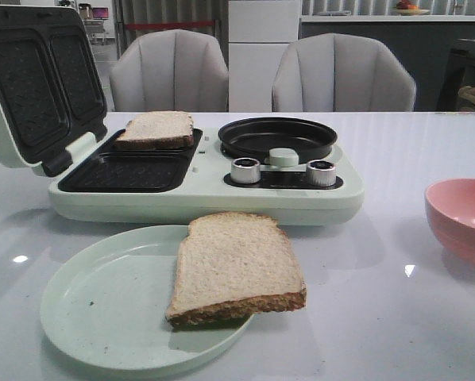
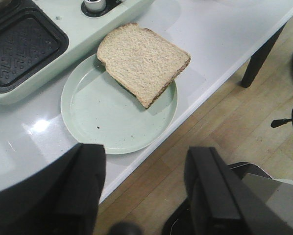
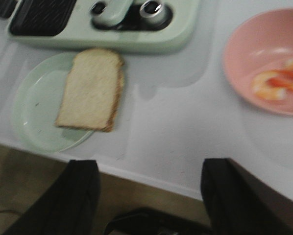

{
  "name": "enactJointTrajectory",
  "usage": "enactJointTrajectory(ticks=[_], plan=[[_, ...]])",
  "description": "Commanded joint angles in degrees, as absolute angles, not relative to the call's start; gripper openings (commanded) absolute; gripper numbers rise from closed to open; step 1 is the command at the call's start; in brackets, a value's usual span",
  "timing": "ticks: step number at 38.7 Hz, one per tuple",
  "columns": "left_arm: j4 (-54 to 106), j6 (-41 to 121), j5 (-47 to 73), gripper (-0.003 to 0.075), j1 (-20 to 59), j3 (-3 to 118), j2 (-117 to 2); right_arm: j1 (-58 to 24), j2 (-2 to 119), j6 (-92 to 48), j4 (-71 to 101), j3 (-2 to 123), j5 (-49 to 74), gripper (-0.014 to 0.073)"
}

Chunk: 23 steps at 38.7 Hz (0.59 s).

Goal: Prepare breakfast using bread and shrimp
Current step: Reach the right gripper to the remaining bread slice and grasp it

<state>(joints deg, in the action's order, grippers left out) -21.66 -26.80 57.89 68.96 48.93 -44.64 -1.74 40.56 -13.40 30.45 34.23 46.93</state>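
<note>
One bread slice (image 1: pixel 236 267) lies on the right part of a pale green plate (image 1: pixel 102 309) at the table's front, overhanging the plate's rim. It also shows in the left wrist view (image 2: pixel 142 59) and the right wrist view (image 3: pixel 91 89). A second bread slice (image 1: pixel 156 129) sits in the far well of the open sandwich maker (image 1: pixel 198 178). The shrimp (image 3: pixel 276 84) lies in a pink bowl (image 3: pixel 244 63) at the right. My left gripper (image 2: pixel 145 161) and right gripper (image 3: pixel 149 174) are open and empty, back over the table's front edge. Neither shows in the front view.
The sandwich maker's lid (image 1: pixel 39 79) stands open at the left. Its near well (image 1: pixel 130 171) is bare. A black round pan (image 1: pixel 277 136) and two knobs (image 1: pixel 245 170) sit on its right half. Two grey chairs (image 1: pixel 342 75) stand behind the table. The pink bowl (image 1: pixel 464 222) is near the right edge.
</note>
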Motion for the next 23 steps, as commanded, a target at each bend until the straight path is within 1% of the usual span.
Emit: enactJointTrajectory(ticks=[1,10,17,23], plan=[[-22.9,-26.9,54.5,0.0424,69.4,50.3,-44.3,-3.3,46.1,-23.1,42.8,34.9,45.7,0.0496],[-22.9,-26.9,54.5,0.0424,69.4,50.3,-44.3,-9.5,60.5,-33.7,56.9,34.3,43.9,0.0484],[-22.9,-26.9,54.5,0.0424,69.4,50.3,-44.3,-15.3,71.4,-37.9,62.4,34.6,38.3,0.0484],[-22.9,-26.9,54.5,0.0424,69.4,50.3,-44.3,-18.5,80.0,-38.5,63.7,37.1,36.0,0.0484]])
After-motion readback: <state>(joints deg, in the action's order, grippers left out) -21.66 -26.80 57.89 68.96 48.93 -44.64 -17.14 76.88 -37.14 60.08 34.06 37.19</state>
